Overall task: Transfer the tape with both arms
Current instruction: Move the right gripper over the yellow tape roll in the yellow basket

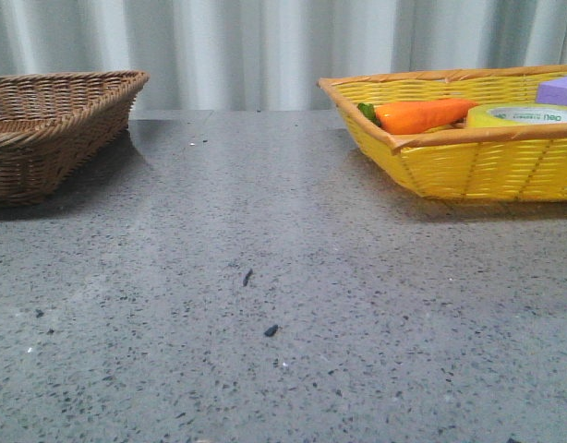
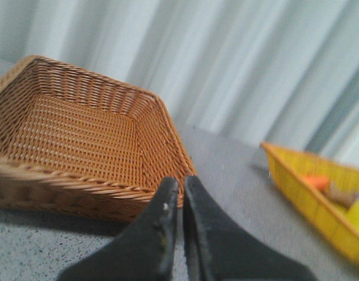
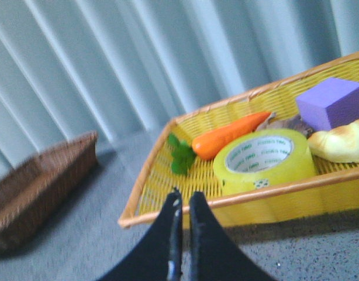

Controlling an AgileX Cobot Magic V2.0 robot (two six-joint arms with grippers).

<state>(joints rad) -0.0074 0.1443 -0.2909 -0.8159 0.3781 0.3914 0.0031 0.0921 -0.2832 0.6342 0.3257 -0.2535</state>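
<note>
Grey bench (image 1: 265, 277): tape (image 3: 264, 161) in yellow basket (image 1: 468, 171), far right corner; left hand (image 2: 180, 202) and right hand (image 3: 183, 213) both closed, empty.

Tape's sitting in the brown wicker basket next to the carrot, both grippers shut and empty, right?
Not quite: the tape lies in the yellow basket next to the carrot, as the right wrist view shows. The brown basket holds nothing visible. Both grippers are shut and empty.

Speckled matt grey stone table (image 1: 265, 305); woven brown wicker basket (image 1: 43, 120); glossy yellow plastic-weave basket (image 1: 468, 166); glossy tape (image 3: 264, 161).
</note>
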